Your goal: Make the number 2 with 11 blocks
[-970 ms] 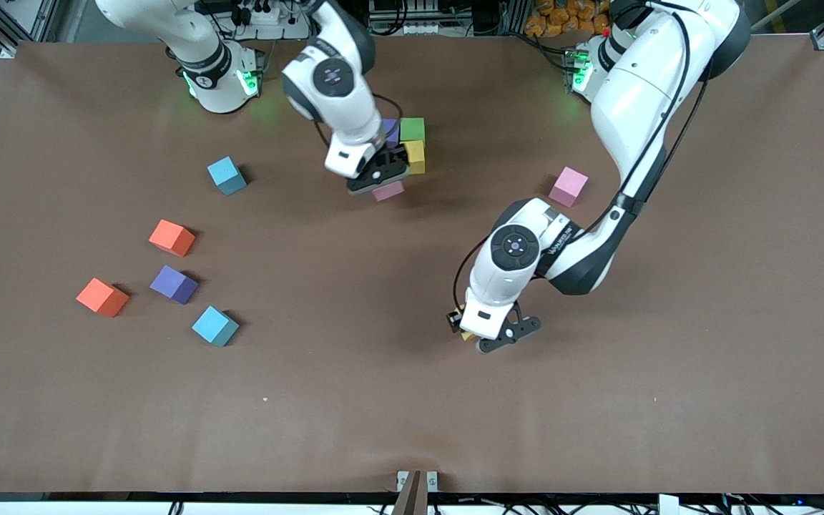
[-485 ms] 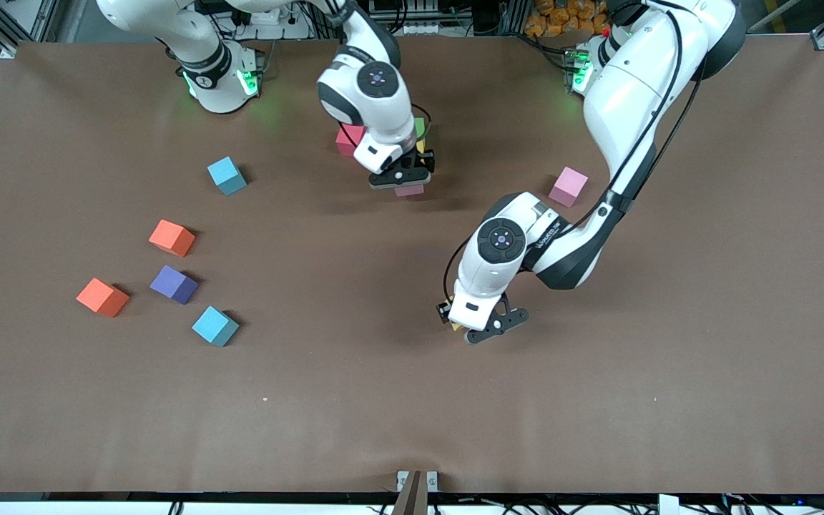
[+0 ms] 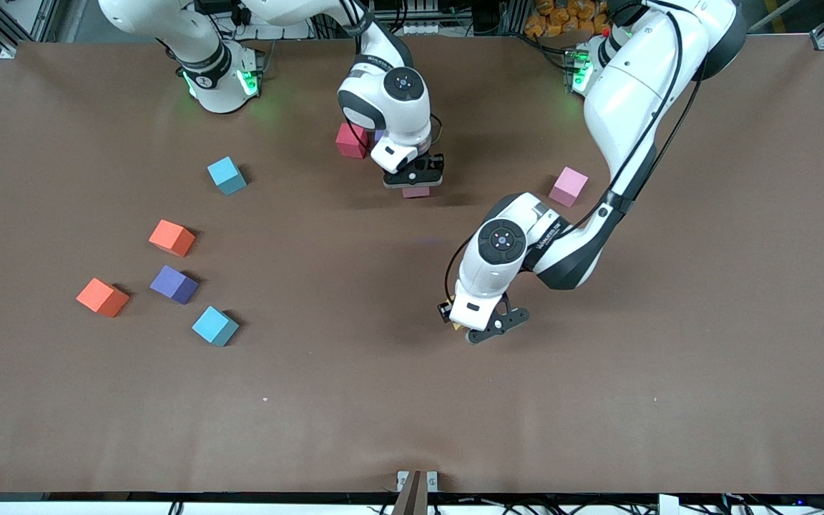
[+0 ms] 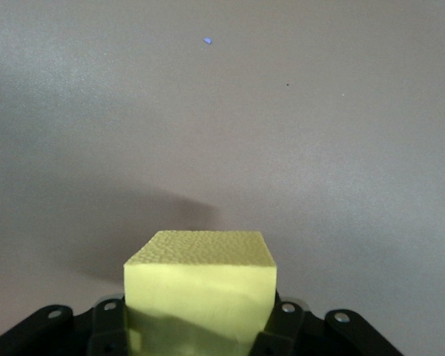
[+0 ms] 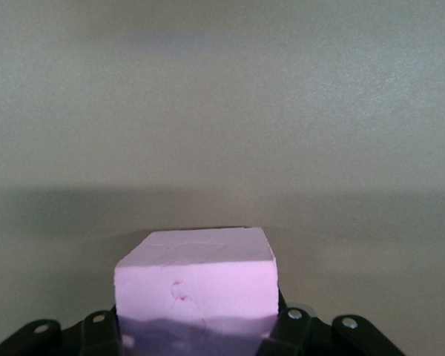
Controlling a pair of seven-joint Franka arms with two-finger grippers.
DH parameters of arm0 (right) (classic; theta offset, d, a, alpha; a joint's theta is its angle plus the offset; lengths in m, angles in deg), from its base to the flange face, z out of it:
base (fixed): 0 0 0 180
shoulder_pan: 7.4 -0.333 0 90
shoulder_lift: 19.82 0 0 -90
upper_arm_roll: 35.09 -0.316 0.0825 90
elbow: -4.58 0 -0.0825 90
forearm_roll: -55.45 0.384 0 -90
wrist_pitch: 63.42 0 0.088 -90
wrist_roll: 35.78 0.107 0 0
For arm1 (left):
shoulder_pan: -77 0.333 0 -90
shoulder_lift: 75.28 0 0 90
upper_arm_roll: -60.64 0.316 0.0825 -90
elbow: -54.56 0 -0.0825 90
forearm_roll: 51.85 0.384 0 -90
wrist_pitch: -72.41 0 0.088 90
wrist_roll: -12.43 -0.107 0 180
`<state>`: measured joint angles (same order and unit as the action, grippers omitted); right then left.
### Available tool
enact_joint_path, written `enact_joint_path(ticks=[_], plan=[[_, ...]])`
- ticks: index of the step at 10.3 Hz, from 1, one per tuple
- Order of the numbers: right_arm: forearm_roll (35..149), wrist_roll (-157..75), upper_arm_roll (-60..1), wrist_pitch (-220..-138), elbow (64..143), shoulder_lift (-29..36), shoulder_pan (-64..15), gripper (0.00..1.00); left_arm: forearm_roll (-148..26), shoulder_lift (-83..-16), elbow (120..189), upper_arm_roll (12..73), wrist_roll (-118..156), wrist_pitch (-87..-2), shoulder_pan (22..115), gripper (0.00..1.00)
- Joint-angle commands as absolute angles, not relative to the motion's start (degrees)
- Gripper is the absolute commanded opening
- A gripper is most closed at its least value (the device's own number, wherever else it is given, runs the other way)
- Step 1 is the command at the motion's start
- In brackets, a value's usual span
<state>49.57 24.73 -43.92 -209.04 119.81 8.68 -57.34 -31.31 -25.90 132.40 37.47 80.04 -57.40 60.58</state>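
Midway through building the number 2, both arms carry cargo over the brown desk (image 3: 705,372). Closed on a yellow block (image 4: 200,285), the left claw (image 3: 480,330) hangs low over bare desk toward the front camera's side, its arm reaching down from its base and bent sharply at the elbow, wrist pointing downward. Gripping a pink block (image 5: 195,278), the right claw (image 3: 414,180) hovers just beside a red block (image 3: 350,140) near the robots' bases, the forearm folded in close above it; whatever else of the digit has been laid there is hidden under that arm. Well away from the right claw, toward the right arm's end, five loose blocks wait: two light blue (image 3: 227,175) (image 3: 214,326), two orange (image 3: 172,237) (image 3: 102,297) and one purple (image 3: 174,284); a second pink block (image 3: 569,187) sits beside the left arm's forearm. Judging by their matte, pitted faces, these cubes are light, soft foam that dents under pressure, so a gentle squeeze across two opposite flat sides, centred, should hold them square for placing.
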Motion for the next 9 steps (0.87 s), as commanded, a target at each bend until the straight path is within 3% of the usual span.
enact_joint_path(ticks=[1, 9], plan=[[47.89, 26.71, -43.35, -208.7, 118.66, 9.19, -57.94, 0.32, -32.43, -27.55, 134.02, 37.44, 80.46, -56.79, 60.83, 0.1], [47.72, 27.76, -43.43, -208.79, 119.8, 9.27, -57.59, 0.35, -32.43, -27.55, 133.93, 37.44, 80.55, -56.79, 60.74, 0.1]])
